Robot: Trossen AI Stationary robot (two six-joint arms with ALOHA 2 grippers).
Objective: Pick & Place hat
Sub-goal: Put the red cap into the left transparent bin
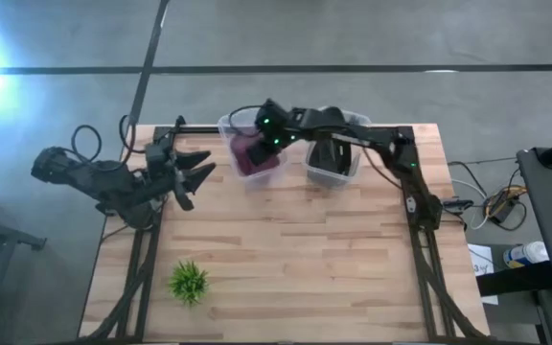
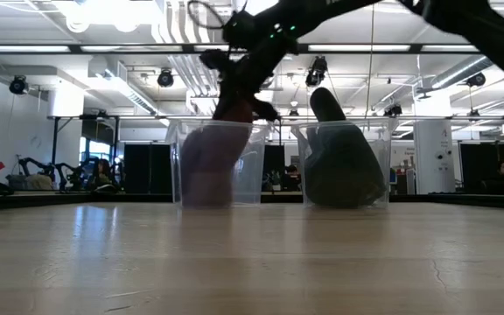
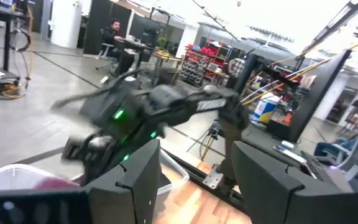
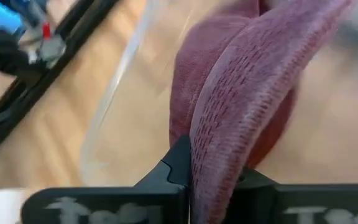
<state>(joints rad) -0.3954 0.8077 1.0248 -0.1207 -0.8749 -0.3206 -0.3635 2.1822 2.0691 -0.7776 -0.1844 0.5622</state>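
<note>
A maroon hat (image 4: 241,93) hangs from my right gripper (image 4: 211,190) inside the left clear bin (image 1: 228,129); through the bin wall in the low view, the hat (image 2: 213,162) reaches down toward the floor of the bin. My right gripper (image 1: 260,144) is shut on it, reaching over the bin's rim from the table's right. A dark hat (image 2: 339,166) sits in the right clear bin (image 1: 353,168), its top sticking above the rim. My left gripper (image 1: 202,171) waits open, left of the bins. My right gripper pinches the maroon hat's stitched brim (image 4: 219,158) between its two fingers, the brim's edge standing up between them. It comes from above, slanting down into the left bin. The crown (image 4: 197,68) hangs below the fingers inside the bin; whether it rests on the bin's floor I cannot tell.
Both bins stand side by side at the table's far edge. A small green plant (image 1: 189,282) stands near the table's near left corner. Bare wood (image 1: 305,259) spans the middle and near side. Cables and equipment lie on the floor beyond the right edge.
</note>
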